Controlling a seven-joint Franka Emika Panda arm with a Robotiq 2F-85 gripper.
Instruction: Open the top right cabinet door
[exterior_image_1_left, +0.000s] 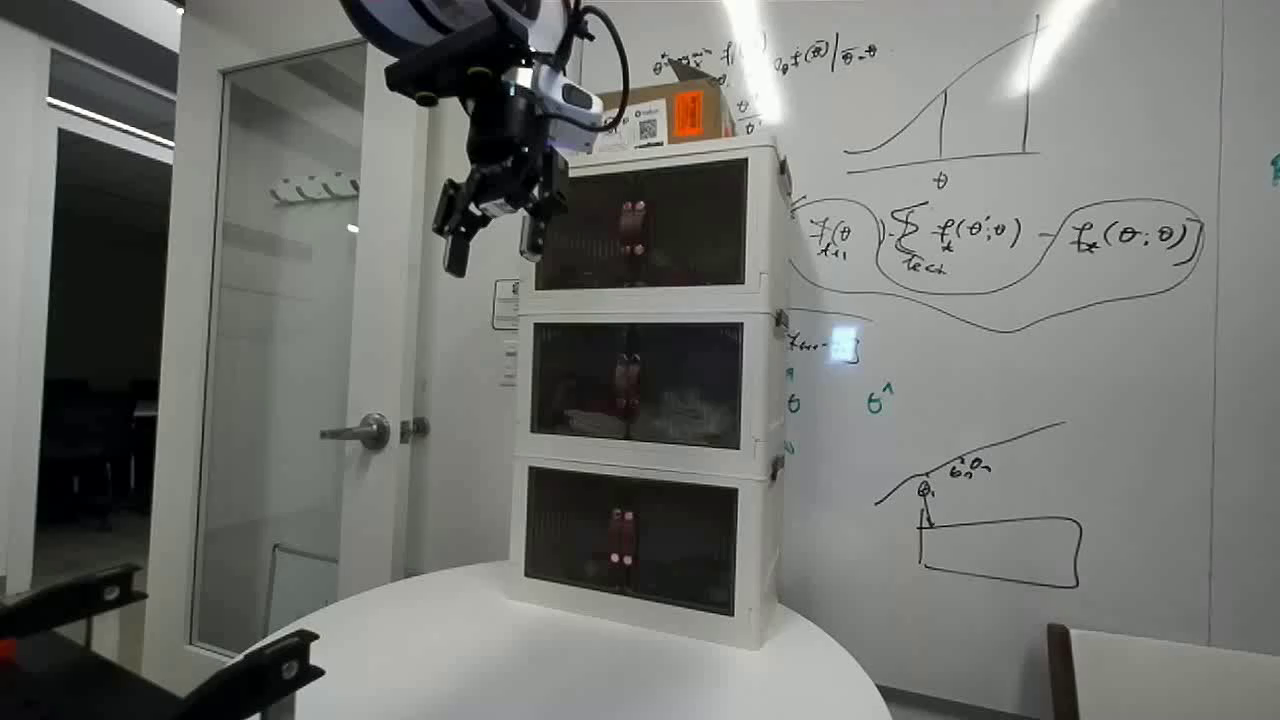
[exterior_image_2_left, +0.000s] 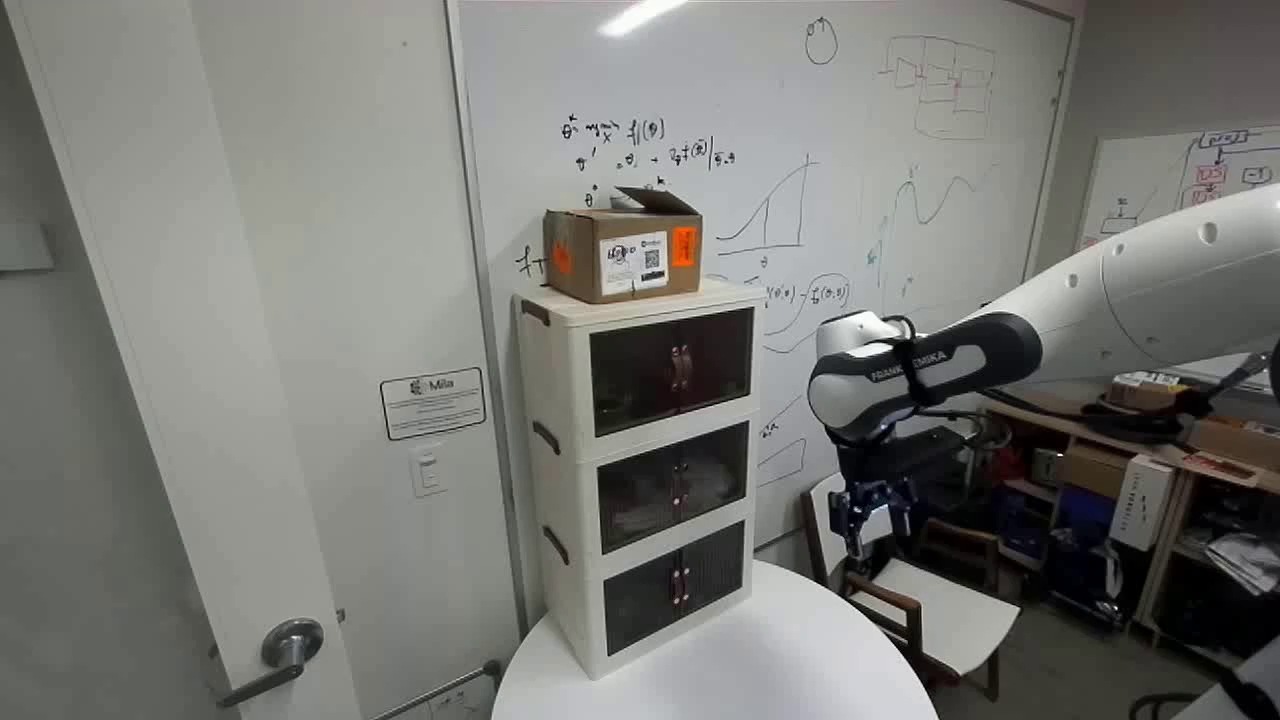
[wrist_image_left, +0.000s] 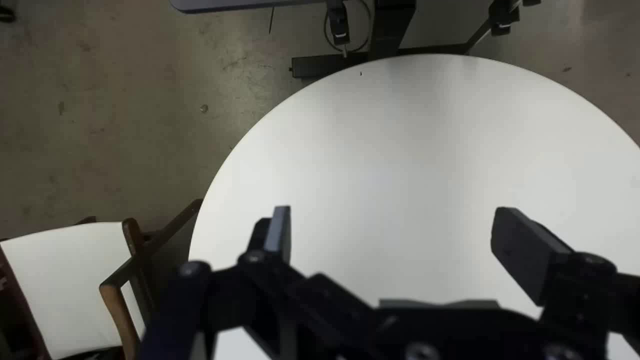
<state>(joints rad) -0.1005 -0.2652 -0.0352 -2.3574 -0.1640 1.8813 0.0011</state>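
Observation:
The top right cabinet door (exterior_image_1_left: 697, 225) is a dark tinted panel in the highest unit of a white three-unit stack. It looks shut in both exterior views (exterior_image_2_left: 722, 355). Reddish-brown handles (exterior_image_1_left: 633, 228) sit side by side where the two top doors meet, also in an exterior view (exterior_image_2_left: 681, 368). My gripper (exterior_image_1_left: 495, 247) hangs fingers down, open and empty, overlapping the top unit's left edge in that view. It is apart from the stack, off to its right, in an exterior view (exterior_image_2_left: 880, 530). In the wrist view the fingers (wrist_image_left: 394, 220) are wide apart over the table; the door is out of view.
The stack stands on a round white table (exterior_image_2_left: 800, 650), also in the wrist view (wrist_image_left: 400, 125). A cardboard box (exterior_image_2_left: 622, 255) sits on top. The middle unit (exterior_image_1_left: 638, 385) and bottom unit (exterior_image_1_left: 632, 540) have similar dark doors. A chair (wrist_image_left: 65, 285) stands beside the table. A whiteboard (exterior_image_1_left: 1000, 400) is behind.

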